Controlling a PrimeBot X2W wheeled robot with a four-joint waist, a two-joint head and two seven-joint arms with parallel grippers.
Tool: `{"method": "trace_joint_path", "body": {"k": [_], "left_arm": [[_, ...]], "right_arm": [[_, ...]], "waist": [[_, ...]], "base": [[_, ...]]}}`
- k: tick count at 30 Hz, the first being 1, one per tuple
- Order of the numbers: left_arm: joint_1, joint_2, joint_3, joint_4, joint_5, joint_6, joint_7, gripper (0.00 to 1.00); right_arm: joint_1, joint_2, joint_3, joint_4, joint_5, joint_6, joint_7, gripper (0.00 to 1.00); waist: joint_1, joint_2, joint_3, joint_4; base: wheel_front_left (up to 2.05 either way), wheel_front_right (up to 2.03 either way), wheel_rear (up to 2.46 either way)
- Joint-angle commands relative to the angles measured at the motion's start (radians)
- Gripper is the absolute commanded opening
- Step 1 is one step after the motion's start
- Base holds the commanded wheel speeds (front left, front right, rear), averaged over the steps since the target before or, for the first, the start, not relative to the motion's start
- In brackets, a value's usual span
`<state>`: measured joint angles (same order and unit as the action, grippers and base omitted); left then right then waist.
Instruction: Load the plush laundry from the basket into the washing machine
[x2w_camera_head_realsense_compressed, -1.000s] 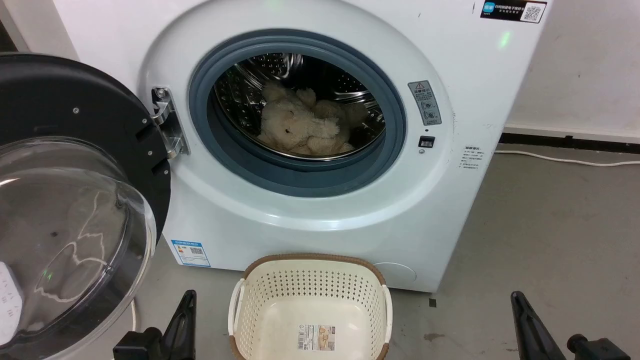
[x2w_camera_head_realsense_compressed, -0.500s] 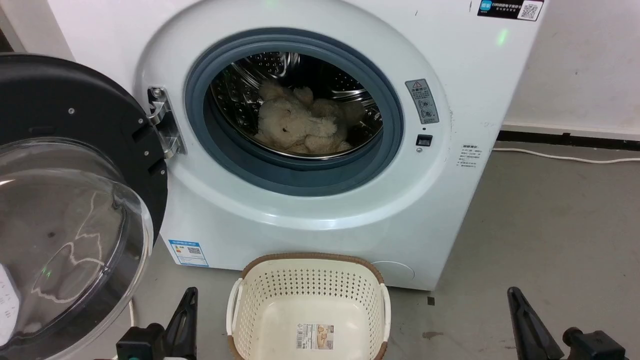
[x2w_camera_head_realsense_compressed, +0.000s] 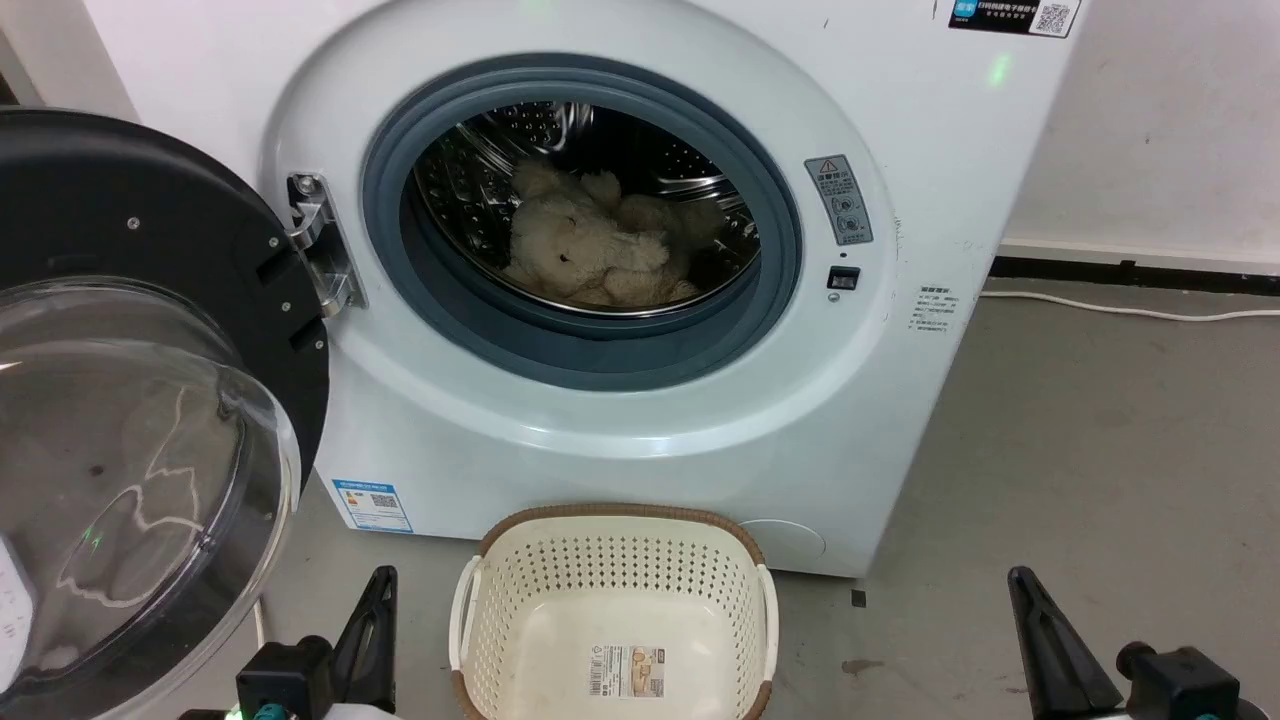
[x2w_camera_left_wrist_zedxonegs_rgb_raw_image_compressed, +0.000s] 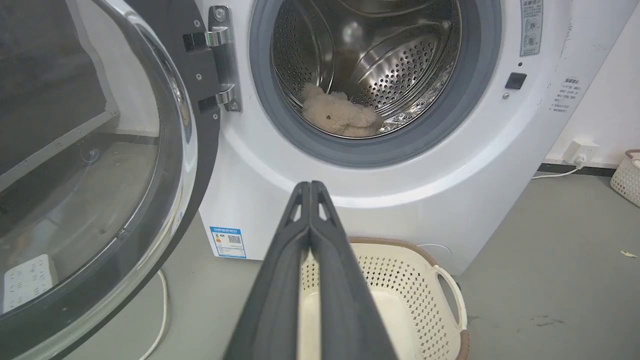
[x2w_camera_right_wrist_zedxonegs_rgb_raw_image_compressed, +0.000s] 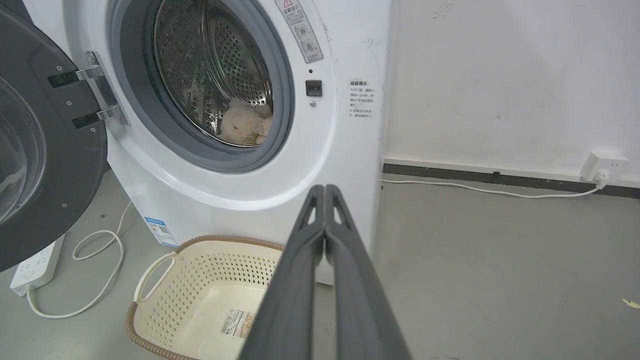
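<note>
The beige plush laundry (x2w_camera_head_realsense_compressed: 590, 250) (x2w_camera_left_wrist_zedxonegs_rgb_raw_image_compressed: 337, 115) (x2w_camera_right_wrist_zedxonegs_rgb_raw_image_compressed: 245, 127) lies inside the steel drum of the white washing machine (x2w_camera_head_realsense_compressed: 640, 420), whose black-rimmed clear door (x2w_camera_head_realsense_compressed: 130, 420) hangs open at the left. On the floor in front stands the cream basket (x2w_camera_head_realsense_compressed: 610, 560) (x2w_camera_left_wrist_zedxonegs_rgb_raw_image_compressed: 400, 280) (x2w_camera_right_wrist_zedxonegs_rgb_raw_image_compressed: 200, 280), holding nothing, with a sticker on its bottom. My left gripper (x2w_camera_head_realsense_compressed: 378, 585) (x2w_camera_left_wrist_zedxonegs_rgb_raw_image_compressed: 310, 187) is shut and holds nothing, low and left of the basket. Low at the right, my right gripper (x2w_camera_head_realsense_compressed: 1020, 585) (x2w_camera_right_wrist_zedxonegs_rgb_raw_image_compressed: 325, 190) is shut too, nothing in it.
A white power strip (x2w_camera_right_wrist_zedxonegs_rgb_raw_image_compressed: 37, 265) with a looping cable (x2w_camera_right_wrist_zedxonegs_rgb_raw_image_compressed: 100, 280) lies on the grey floor under the open door. Another cable (x2w_camera_right_wrist_zedxonegs_rgb_raw_image_compressed: 480, 190) runs along the wall to a socket (x2w_camera_right_wrist_zedxonegs_rgb_raw_image_compressed: 602, 167). A second perforated basket (x2w_camera_left_wrist_zedxonegs_rgb_raw_image_compressed: 627, 175) stands far right by the wall.
The head camera has shifted a little, so the whole scene sits slightly left and higher. The plush, the basket and both shut grippers stay as they were.
</note>
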<state>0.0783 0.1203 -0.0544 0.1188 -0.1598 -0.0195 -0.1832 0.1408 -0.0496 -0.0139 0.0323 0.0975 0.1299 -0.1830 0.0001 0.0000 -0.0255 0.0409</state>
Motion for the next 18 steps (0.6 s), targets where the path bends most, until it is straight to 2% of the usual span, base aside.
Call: {"method": "trace_joint_path", "body": {"k": [1,18], "left_arm": [[-0.018,-0.004,0.003,-0.009,0.012,0.005,0.008,0.00],[-0.029,-0.016,0.012,-0.029,0.039,0.008,0.040,0.00]], "right_arm": [[-0.021,0.000,0.001,-0.005,-0.007,0.000,0.006,0.00],[-0.043,0.000,0.003,-0.010,-0.024,0.000,0.039,0.00]], "waist": [[0.0000,0.0000,0.000,-0.001],[0.0000,0.0000,0.005,-0.008]], "base": [[0.00,0.00,0.00],[0.00,0.00,0.00]]}}
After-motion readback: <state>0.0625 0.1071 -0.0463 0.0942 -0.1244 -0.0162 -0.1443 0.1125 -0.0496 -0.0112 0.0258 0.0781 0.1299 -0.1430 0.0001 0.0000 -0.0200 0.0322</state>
